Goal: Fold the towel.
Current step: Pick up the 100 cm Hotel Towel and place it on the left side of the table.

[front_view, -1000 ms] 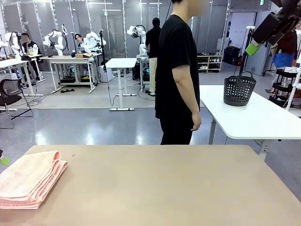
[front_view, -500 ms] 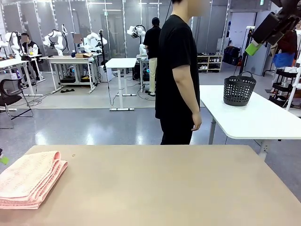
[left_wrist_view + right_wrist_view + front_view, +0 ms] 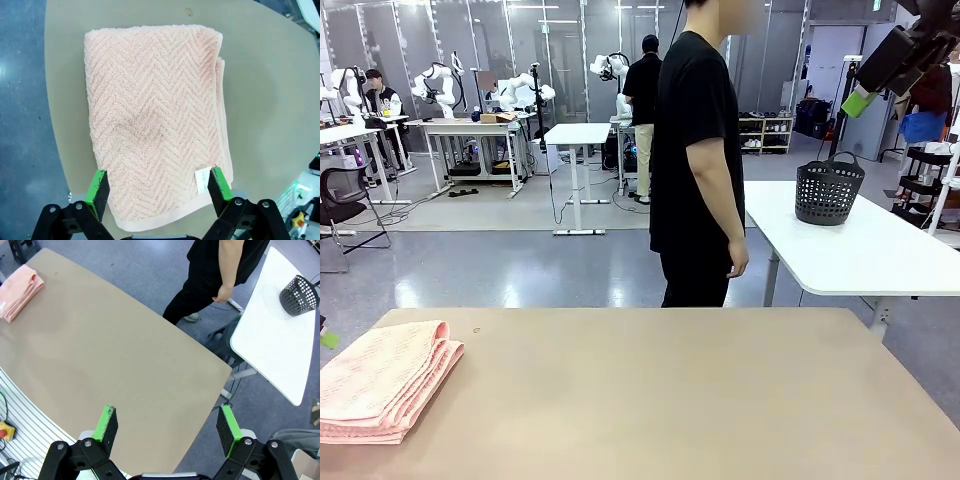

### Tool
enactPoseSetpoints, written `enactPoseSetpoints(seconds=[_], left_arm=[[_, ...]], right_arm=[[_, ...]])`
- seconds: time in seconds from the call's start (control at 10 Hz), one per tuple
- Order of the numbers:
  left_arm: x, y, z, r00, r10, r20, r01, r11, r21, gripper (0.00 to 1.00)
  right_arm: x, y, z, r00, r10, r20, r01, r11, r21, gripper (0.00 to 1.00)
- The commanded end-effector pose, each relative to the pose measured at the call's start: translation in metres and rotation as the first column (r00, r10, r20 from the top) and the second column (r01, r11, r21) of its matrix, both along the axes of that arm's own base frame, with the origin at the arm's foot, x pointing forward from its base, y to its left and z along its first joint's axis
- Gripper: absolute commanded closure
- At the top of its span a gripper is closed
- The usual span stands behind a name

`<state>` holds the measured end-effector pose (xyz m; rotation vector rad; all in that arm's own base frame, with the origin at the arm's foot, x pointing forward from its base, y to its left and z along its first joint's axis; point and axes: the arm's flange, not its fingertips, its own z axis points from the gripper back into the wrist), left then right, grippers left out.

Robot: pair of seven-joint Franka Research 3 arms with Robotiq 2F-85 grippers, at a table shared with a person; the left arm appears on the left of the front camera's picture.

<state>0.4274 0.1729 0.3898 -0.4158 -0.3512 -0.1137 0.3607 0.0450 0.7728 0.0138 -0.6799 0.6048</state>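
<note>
**The towel looks folded, and both grippers hang open**

The towel (image 3: 382, 380) lies on the tabletop (image 3: 660, 400), close to the robot's left edge. It is pink and has a zigzag pattern. It sits in a neat stack of layers, so it looks folded already. From the left wrist view, a small white tag (image 3: 202, 180) shows near one corner, and the layers peek out a little along one long side.

The left gripper (image 3: 157, 186) hangs right over the towel. Its jaws stand wide apart and hold nothing. The right gripper (image 3: 167, 426) is high up over the other side of the tabletop, far from the towel. Its jaws are wide apart too, and empty.

A person (image 3: 698, 160) in a black shirt stands at the far side of the tabletop, turned sideways. Their hand (image 3: 737, 262) hangs down and touches nothing. A dark basket (image 3: 828, 190) sits on a white table in front of them.

I think the job is done or almost done. To finish it well, the grippers should stay clear of the towel. If one more fold is wanted, the left gripper is the near one. It should go down at one short end, pinch all the layers together, lift just a little, and lay that end flat over the other. Going slow will stop the stack from sliding or coming undone.
</note>
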Motion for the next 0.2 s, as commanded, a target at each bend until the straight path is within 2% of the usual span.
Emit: enactPoseSetpoints(seconds=[0.0,0.1], left_arm=[[0.0031,0.0027,0.0014,1.0,-0.009,-0.006,0.009,1.0,-0.002,0.0],[0.0031,0.0027,0.0014,1.0,-0.009,-0.006,0.009,1.0,-0.002,0.0]], right_arm=[[-0.0011,-0.0002,-0.0014,1.0,-0.003,0.0,0.003,1.0,-0.003,0.0],[-0.0011,-0.0002,-0.0014,1.0,-0.003,0.0,0.003,1.0,-0.003,0.0]])
